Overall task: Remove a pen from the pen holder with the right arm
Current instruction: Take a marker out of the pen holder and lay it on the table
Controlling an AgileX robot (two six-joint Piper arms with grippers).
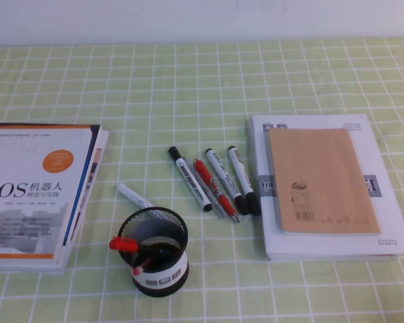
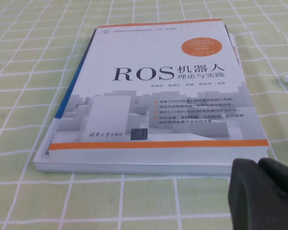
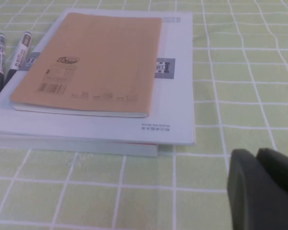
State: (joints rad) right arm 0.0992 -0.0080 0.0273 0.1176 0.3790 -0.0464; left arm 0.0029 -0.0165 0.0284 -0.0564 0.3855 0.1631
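While the pen holder point(image 1: 161, 276) stood near the desk's point(image 1: 202, 87) front edge, the left end effector point(image 2: 258, 165), by the textbook point(image 2: 158, 91), and the right end effector point(image 3: 256, 155), by the notebook point(image 3: 96, 62), each hung with its jaws closed.

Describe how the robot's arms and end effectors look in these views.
Neither arm shows in the high view. Each wrist view catches only the tip of its end effector: the left end effector, near the ROS book, and the right end effector, near the white book, are both matte black, two rounded lobes meeting at a thin seam. No cables or markings are visible.
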